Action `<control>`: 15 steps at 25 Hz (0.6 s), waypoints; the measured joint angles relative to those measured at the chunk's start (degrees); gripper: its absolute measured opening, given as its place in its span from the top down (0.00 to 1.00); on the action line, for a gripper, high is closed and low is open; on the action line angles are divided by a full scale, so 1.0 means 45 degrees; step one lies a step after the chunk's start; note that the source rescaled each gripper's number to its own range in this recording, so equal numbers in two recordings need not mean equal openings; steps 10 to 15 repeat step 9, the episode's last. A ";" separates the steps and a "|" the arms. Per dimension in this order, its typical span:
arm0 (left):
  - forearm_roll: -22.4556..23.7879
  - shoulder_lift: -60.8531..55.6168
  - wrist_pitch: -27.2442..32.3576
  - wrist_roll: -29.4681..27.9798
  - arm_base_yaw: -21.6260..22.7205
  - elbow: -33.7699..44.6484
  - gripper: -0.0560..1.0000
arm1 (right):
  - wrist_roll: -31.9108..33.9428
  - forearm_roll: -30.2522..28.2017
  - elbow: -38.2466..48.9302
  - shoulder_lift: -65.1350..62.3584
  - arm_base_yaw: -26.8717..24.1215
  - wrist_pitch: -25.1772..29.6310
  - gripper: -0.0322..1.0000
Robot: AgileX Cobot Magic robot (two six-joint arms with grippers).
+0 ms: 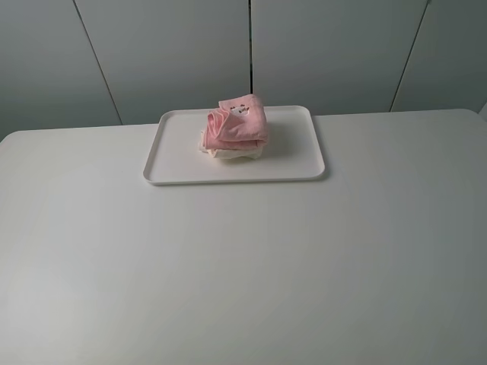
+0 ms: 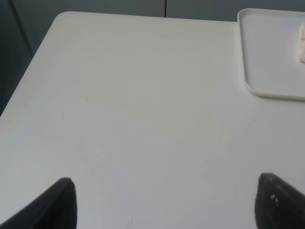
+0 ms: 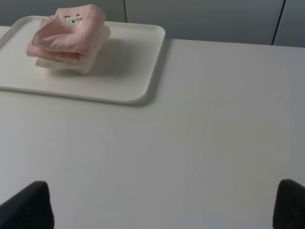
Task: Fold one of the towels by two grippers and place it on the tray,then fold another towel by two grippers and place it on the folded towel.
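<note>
we take the tray as our landmark throughout. largest first: the white table (image 1: 243, 258) spreads under everything, bare around the tray on all sides we can see. behind the tray's far edge stands a grey panelled wall (image 1: 175, 53) with dark seams.

the tray (image 1: 300, 163), white with a low rim and rounded corners, lies flat toward the table's far edge, near the middle. on it, slightly toward its far side, sits the pile: the pink towel (image 1: 237, 123) folded and resting on top of the cream towel (image 1: 232, 153), which shows only as a pale strip beneath the pink one's near edge. a small dark mark shows on the pink towel's top.

the left gripper (image 2: 167, 202) hovers over bare table well apart from the tray's left side, jaws spread wide, nothing between them. the right gripper (image 3: 164, 205) sits well back from the tray's right corner, jaws likewise spread wide and grasping nothing.
</note>
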 joint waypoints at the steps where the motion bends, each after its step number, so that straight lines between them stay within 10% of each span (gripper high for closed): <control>1: 0.0000 0.0000 0.0000 0.0000 0.0000 0.0000 0.03 | 0.0000 0.0000 0.0000 0.0000 0.0000 0.0000 0.00; 15: 0.0000 0.0000 0.0000 0.0000 0.0000 0.0000 0.03 | 0.0000 0.0000 0.0000 0.0000 0.0000 0.0000 0.00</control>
